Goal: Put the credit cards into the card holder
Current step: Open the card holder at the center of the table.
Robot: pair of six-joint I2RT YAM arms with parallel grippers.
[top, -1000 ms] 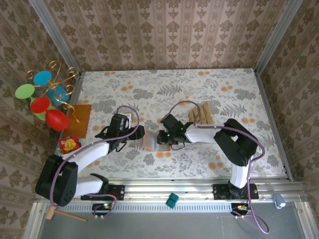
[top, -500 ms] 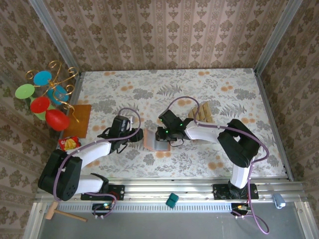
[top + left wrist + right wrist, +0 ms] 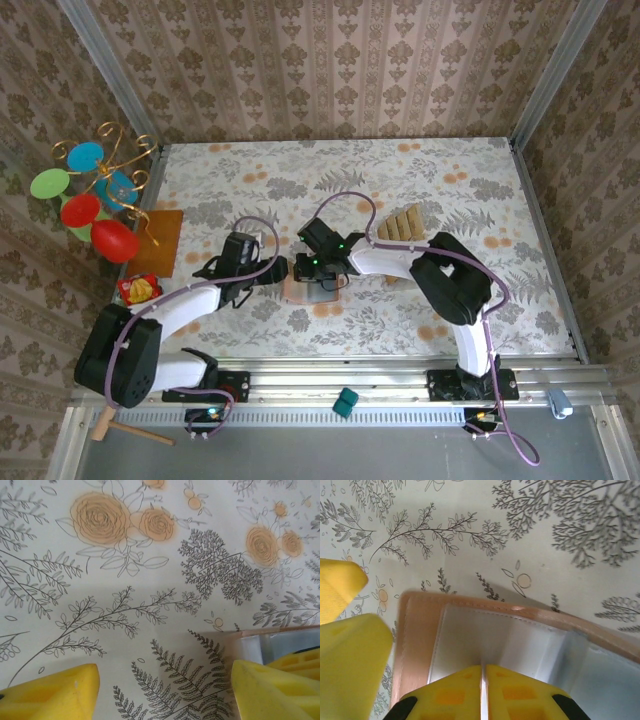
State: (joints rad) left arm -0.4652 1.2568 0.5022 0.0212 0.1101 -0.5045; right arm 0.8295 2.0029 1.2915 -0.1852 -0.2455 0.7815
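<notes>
Right claw point(image 3: 481, 672) slid leftward over card holder point(image 3: 417, 630).

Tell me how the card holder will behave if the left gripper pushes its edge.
The card holder looks thin and light, lying open flat on the tablecloth, so it will probably slide. Its thin clear pockets suggest it may fold rather than move stiffly. The shut right gripper over it may pin it.

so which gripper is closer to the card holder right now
Right. The right gripper is shut, directly over the card holder and its open inner face; the left gripper is open, just off its edge.
</notes>
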